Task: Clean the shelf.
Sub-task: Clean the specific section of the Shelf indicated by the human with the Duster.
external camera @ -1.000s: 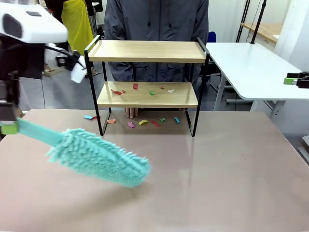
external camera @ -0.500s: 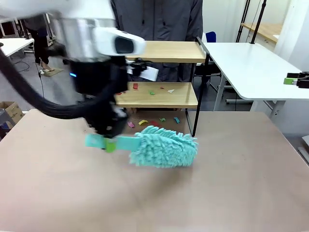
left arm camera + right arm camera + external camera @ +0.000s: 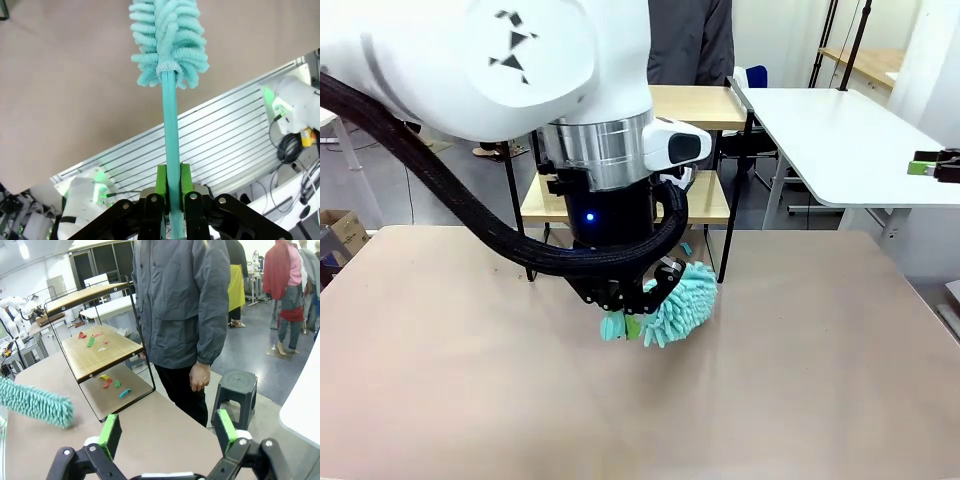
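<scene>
The shelf stands at the table's far side, mostly hidden behind my left arm. In the right wrist view the shelf has coloured paper scraps on its lower board and more scraps on the table beneath it. My left gripper hangs well above the table in front of the shelf, shut on the handle of a teal fluffy duster. In the left wrist view, the green pads of my left gripper pinch the handle of the duster. The duster head points toward the shelf's foot. My right gripper is open and holds nothing.
A person in a grey jacket stands behind the shelf with one hand hanging down. A dark stool is beside them. A white table lies at the right, where my right gripper hovers. The beige tabletop spreads in front.
My left arm has swung the duster from the table's left side to the middle, right in front of the shelf, and now hides most of it. The right gripper has stayed put.
</scene>
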### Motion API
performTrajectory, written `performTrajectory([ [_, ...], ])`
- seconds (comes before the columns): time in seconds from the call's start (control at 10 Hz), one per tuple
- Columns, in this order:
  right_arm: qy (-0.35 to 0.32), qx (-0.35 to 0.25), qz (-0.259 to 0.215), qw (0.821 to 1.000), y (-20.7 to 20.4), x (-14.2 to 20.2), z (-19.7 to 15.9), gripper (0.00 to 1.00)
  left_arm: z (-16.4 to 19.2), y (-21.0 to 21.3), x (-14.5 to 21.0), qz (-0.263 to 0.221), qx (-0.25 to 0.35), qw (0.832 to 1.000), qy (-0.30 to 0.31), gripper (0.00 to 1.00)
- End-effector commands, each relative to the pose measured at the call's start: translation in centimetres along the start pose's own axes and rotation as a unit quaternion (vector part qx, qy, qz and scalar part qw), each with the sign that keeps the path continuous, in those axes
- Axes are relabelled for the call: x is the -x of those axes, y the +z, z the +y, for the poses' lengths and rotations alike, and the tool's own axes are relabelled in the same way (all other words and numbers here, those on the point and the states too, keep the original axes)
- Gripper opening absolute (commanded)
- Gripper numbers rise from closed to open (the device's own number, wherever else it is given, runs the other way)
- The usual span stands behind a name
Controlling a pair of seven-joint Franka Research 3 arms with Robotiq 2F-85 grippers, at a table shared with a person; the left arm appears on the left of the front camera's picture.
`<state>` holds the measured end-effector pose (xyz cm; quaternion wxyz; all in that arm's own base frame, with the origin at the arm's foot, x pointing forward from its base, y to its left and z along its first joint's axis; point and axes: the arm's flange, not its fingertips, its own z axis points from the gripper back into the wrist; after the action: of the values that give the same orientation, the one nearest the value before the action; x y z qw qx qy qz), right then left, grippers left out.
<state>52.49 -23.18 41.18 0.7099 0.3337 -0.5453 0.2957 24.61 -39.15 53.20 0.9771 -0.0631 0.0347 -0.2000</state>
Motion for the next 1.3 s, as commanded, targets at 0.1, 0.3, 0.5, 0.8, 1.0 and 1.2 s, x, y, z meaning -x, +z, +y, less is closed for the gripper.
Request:
performTrajectory([
  [0.1, 0.002, -0.001, 0.004, 1.000, -0.1, -0.2, 0.2, 1.00, 0.1, 0.7, 0.7, -0.012, -0.003, 1.000, -0.002, 0.13],
  [0.3, 0.002, -0.001, 0.004, 1.000, -0.1, -0.2, 0.2, 1.00, -1.5, -0.3, -0.2, -0.029, -0.016, 0.998, 0.056, 0.13],
  [0.5, 0.002, -0.001, 0.004, 1.000, -0.1, -0.2, 0.2, 1.00, -3.6, -2.4, -1.4, -0.086, 0.004, 0.991, 0.099, 0.13],
  [0.8, 0.002, -0.001, 0.004, 1.000, -0.1, -0.2, 0.2, 1.00, -5.6, -5.3, -2.8, -0.146, 0.019, 0.979, 0.140, 0.13],
  [1.0, 0.002, -0.001, 0.004, 1.000, -0.1, -0.2, 0.2, 1.00, -6.4, -7.6, -4.2, -0.185, 0.005, 0.966, 0.179, 0.13],
  [1.2, 0.002, -0.001, 0.004, 1.000, -0.1, -0.2, 0.2, 1.00, -7.5, -10.4, -5.8, -0.216, 0.027, 0.958, 0.188, 0.13],
])
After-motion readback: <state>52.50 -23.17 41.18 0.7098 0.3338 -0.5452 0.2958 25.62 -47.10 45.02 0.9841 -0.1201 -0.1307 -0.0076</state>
